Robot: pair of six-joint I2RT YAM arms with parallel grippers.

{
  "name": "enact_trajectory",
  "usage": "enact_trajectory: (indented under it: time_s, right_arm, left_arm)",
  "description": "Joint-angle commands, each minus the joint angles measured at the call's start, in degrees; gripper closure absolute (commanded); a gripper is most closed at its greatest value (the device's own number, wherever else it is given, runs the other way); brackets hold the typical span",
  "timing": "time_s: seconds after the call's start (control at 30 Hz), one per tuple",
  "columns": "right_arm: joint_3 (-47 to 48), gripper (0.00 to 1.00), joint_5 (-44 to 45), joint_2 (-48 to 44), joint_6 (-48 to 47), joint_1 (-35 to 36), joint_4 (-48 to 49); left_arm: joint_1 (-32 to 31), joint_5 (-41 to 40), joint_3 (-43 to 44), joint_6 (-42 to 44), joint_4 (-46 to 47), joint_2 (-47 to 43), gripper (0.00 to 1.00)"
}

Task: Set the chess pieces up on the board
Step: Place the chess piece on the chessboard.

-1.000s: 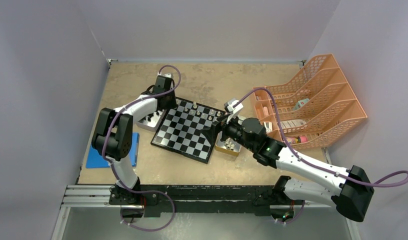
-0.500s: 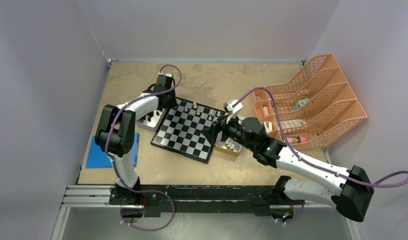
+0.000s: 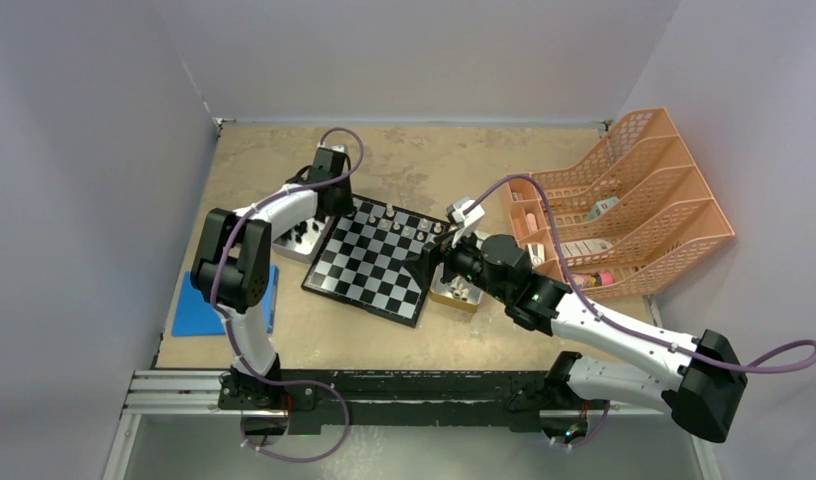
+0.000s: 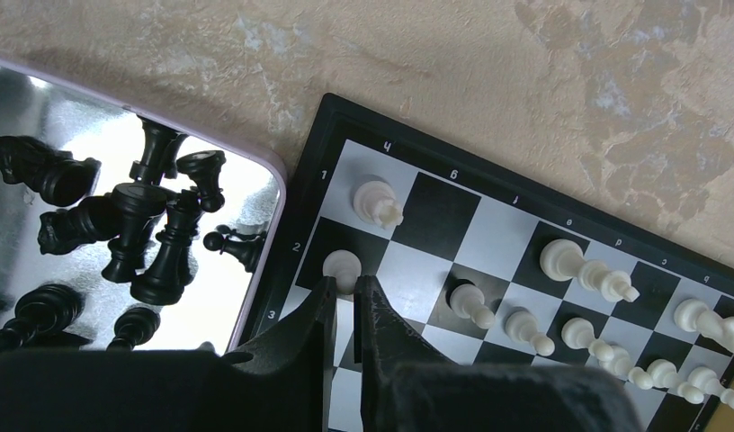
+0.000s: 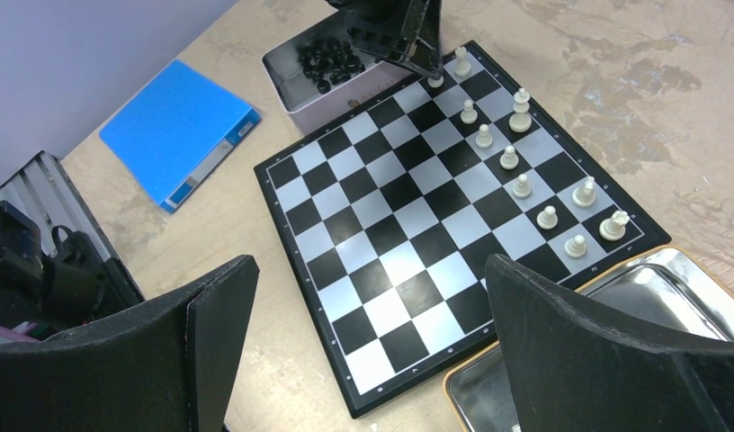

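Observation:
The board [image 3: 369,268] lies at the table's middle, its black rim [image 4: 302,225] beside a metal tray. Several cream-white chess pieces [image 5: 522,185] stand in two rows along its far edge. My left gripper [image 4: 345,284] is at the board's far left corner, its fingertips shut on a white pawn [image 4: 342,266] that stands on a black square in the second row. A taller white piece [image 4: 377,200] stands on the corner square beyond it. My right gripper [image 5: 371,265] hovers wide open above the board's near right part, holding nothing.
A metal tray [image 4: 215,301] left of the board holds several black pieces [image 4: 138,216]. A second tray [image 5: 674,288] with white pieces lies right of the board. A blue folder [image 3: 199,312] lies at the near left. An orange rack [image 3: 624,200] stands at the right.
The left arm's elbow has shifted slightly to the right while its gripper stays at the board's corner. The right arm has not moved.

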Motion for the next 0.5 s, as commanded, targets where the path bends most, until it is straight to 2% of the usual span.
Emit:
enact_trajectory:
  time_s: [0.0,0.47]
  right_arm:
    - [2.4,0.01,1.6,0.0,0.3,0.3,1.2]
    - [2.8,0.01,2.3,-0.1,0.6,0.3,0.7]
  left_arm:
    - [0.5,-0.6,2.8,0.4,-0.2,-0.4,0.90]
    - [0.5,0.2,3.8,0.7,-1.5,0.6,0.84]
